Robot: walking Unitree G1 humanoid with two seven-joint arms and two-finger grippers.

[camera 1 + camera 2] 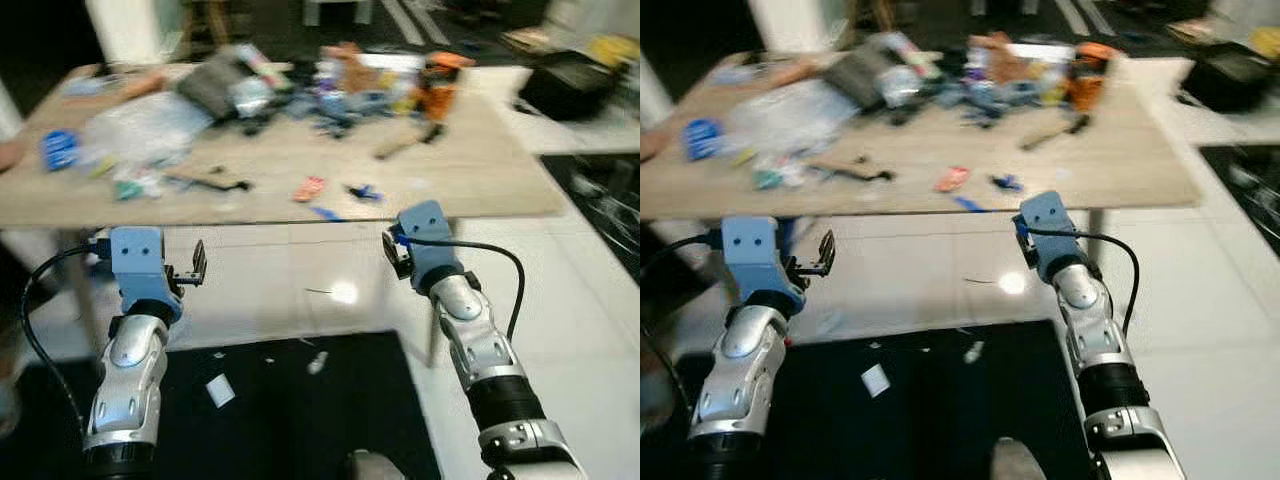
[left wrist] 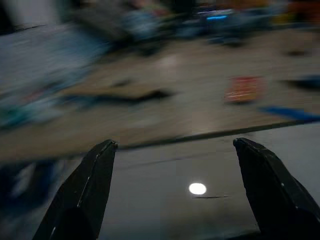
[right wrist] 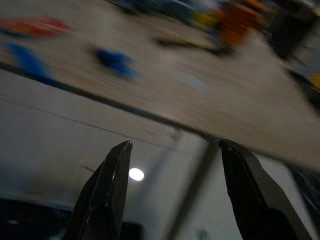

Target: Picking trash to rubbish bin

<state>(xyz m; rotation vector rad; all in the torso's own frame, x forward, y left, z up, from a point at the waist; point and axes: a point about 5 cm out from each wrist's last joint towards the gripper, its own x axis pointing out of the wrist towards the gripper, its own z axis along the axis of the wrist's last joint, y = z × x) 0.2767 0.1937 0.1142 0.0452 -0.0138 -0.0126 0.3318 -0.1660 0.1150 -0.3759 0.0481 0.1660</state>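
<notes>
A wooden table stands before me, strewn with trash. Near its front edge lie a red wrapper, a small blue wrapper and a blue strip. A clear plastic bag and a blue packet sit on the left. My left gripper is raised just short of the table edge and is open and empty; the red wrapper lies ahead of its fingers. My right gripper is also open and empty, with the blue wrapper ahead of it.
The far side of the table holds a heap of mixed items, among them a grey bag and an orange object. Below my arms a black mat carries white scraps. A black object sits on the floor at the far right.
</notes>
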